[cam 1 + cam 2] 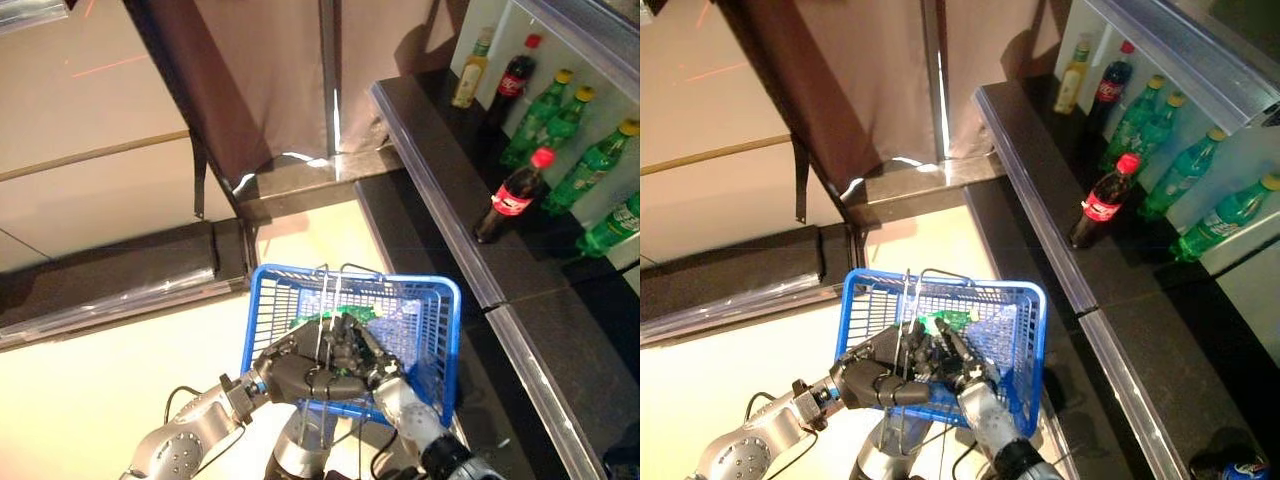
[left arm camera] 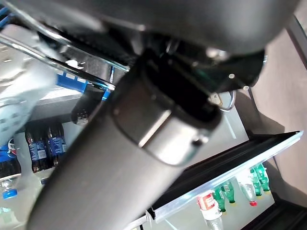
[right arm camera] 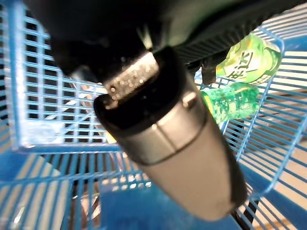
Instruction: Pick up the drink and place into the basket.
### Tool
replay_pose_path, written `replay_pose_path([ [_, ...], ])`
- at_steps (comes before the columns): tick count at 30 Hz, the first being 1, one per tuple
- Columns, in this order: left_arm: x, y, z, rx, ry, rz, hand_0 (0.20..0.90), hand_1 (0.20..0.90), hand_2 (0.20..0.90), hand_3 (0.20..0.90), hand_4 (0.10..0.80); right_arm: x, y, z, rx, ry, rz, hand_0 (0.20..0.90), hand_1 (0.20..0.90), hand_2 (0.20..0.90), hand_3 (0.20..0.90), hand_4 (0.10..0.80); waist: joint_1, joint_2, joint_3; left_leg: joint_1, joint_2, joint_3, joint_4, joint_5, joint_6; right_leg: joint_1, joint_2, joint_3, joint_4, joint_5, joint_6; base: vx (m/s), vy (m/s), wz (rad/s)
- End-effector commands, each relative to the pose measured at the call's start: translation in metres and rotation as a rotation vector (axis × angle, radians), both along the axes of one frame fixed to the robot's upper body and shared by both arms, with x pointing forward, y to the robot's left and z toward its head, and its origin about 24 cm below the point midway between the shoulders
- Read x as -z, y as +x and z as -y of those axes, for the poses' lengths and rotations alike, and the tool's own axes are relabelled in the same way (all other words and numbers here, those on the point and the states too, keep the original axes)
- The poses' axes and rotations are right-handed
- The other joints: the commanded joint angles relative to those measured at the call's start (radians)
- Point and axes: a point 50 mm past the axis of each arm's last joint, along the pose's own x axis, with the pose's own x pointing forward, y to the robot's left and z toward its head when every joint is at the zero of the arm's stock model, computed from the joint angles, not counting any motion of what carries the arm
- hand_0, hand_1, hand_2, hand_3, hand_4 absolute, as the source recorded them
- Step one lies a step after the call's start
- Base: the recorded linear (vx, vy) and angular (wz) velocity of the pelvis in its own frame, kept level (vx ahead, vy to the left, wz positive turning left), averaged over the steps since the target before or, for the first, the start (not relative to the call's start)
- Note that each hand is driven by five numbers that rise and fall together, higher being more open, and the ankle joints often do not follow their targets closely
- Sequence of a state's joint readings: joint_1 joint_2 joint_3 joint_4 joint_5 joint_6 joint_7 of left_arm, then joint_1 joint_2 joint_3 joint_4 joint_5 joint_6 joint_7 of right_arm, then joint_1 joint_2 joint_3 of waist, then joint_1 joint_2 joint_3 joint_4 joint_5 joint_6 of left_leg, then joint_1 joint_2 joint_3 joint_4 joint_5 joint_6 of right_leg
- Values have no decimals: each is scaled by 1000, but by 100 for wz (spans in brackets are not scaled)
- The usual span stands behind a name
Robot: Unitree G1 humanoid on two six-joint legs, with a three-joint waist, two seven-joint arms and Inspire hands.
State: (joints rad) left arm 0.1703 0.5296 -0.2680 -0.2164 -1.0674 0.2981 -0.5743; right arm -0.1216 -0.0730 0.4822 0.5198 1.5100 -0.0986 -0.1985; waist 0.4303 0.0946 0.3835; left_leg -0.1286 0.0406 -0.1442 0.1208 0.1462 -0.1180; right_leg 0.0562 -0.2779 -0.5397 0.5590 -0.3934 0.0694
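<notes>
A blue wire basket (image 1: 425, 310) hangs in front of the robot, just beside a dark counter (image 1: 430, 225) that carries a row of bottled drinks. Inside the basket lies a green drink bottle (image 3: 233, 100) on its side, with a green-and-white label (image 3: 247, 60) whose print is too blurred to read; the same bottle shows as a patch of green (image 1: 948, 320) on the basket's floor in the head views. The left hand (image 1: 290, 372) sits at the near rim of the basket with its fingers curled round the thin metal handle wires (image 1: 325, 300), which stand up over the middle of the basket. The right hand (image 1: 362, 350) is down inside the basket right above the green bottle, fingers open and not holding it; its own wrist view shows the bottle lying free beside the hand's dark bulk. On the counter beyond the basket, a cola bottle (image 1: 512, 196) with a red cap and red label stands upright nearest the counter's edge. Behind it, against a white wall, stand several green bottles with yellow caps (image 1: 533, 115), a second cola bottle (image 1: 514, 78) and a yellowish bottle (image 1: 469, 72) at the far end.
</notes>
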Motion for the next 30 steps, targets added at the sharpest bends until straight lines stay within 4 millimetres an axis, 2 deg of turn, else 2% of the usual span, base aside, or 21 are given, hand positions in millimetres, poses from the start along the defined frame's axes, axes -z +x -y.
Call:
replay_pose_path([
  [1, -98, -7, 15, 89, -470, 507, 300, 300, 300, 200, 100, -57, 22, -30, -117, 79, 359, 900, 900, 900, 900, 800, -49, -26, -25, -11, -25, 38, 138, -116, 52, 44, 47, 12, -226, 273, -15, -55, -21, -14],
  [3, -89, -5, 9, 3, -433, 503, 300, 300, 300, 200, 100, -68, 10, -24, -166, 89, 442, 900, 900, 900, 900, 800, -75, -37, -14, -14, -14, 54, 135, -112, 52, 31, 51, 25, -226, 274, -14, -77, -34, -3],
  [6, -82, -3, 5, -55, -421, 481, 300, 300, 300, 200, 100, -73, 3, -18, -203, 90, 489, 900, 900, 900, 900, 800, -95, -43, -13, -15, -7, 65, 131, -108, 53, 25, 55, 35, -228, 275, -14, -60, -1, -14],
  [8, -79, -2, 3, -81, -414, 477, 300, 300, 300, 200, 100, -77, -2, -16, -220, 88, 516, 900, 900, 900, 900, 800, -106, -42, -15, -26, -3, 72, 123, -83, 59, 15, 57, 27, -238, 295, -23, -90, 30, -20],
  [10, -69, -2, -5, -146, -394, 464, 300, 300, 300, 200, 100, -84, -11, -7, -256, 79, 578, 900, 900, 900, 900, 800, -131, -49, -16, -26, 5, 88, 122, -82, 58, 6, 61, 43, -238, 293, -23, -37, 7, -14],
  [17, -56, -3, -18, -236, -360, 448, 300, 300, 300, 200, 100, -95, -21, 12, -265, 62, 672, 900, 900, 900, 900, 800, -177, -61, -21, -18, 23, 121, 119, -81, 55, -8, 67, 74, -237, 290, -26, -19, 7, -11],
  [21, -51, -4, -22, -277, -361, 410, 300, 300, 300, 200, 100, -100, -27, 17, -322, 78, 738, 900, 900, 900, 900, 800, -196, -65, -28, -10, 30, 132, 116, -80, 53, -8, 71, 90, -242, 290, -25, -3, 22, -16],
  [23, -34, -3, -31, -386, -384, 289, 300, 300, 300, 200, 100, -106, -39, 22, -442, 54, 849, 900, 900, 900, 900, 800, -221, -77, -43, -1, 40, 148, 112, -80, 46, -8, 76, 109, -252, 293, -22, -6, 5, -12],
  [29, -14, -3, -38, -483, -335, 201, 300, 300, 300, 200, 100, -107, -42, 26, -487, 34, 911, 900, 900, 900, 900, 800, -232, -90, -65, 16, 46, 156, 99, -78, 43, 0, 82, 122, -270, 299, -16, 6, -21, -13],
  [30, -2, -5, -44, -544, -294, 153, 300, 300, 300, 200, 100, -109, -46, 31, -507, 28, 947, 900, 900, 900, 900, 800, -242, -98, -81, 32, 50, 163, 84, -77, 43, 6, 87, 133, -288, 306, -10, 3, -38, 0],
])
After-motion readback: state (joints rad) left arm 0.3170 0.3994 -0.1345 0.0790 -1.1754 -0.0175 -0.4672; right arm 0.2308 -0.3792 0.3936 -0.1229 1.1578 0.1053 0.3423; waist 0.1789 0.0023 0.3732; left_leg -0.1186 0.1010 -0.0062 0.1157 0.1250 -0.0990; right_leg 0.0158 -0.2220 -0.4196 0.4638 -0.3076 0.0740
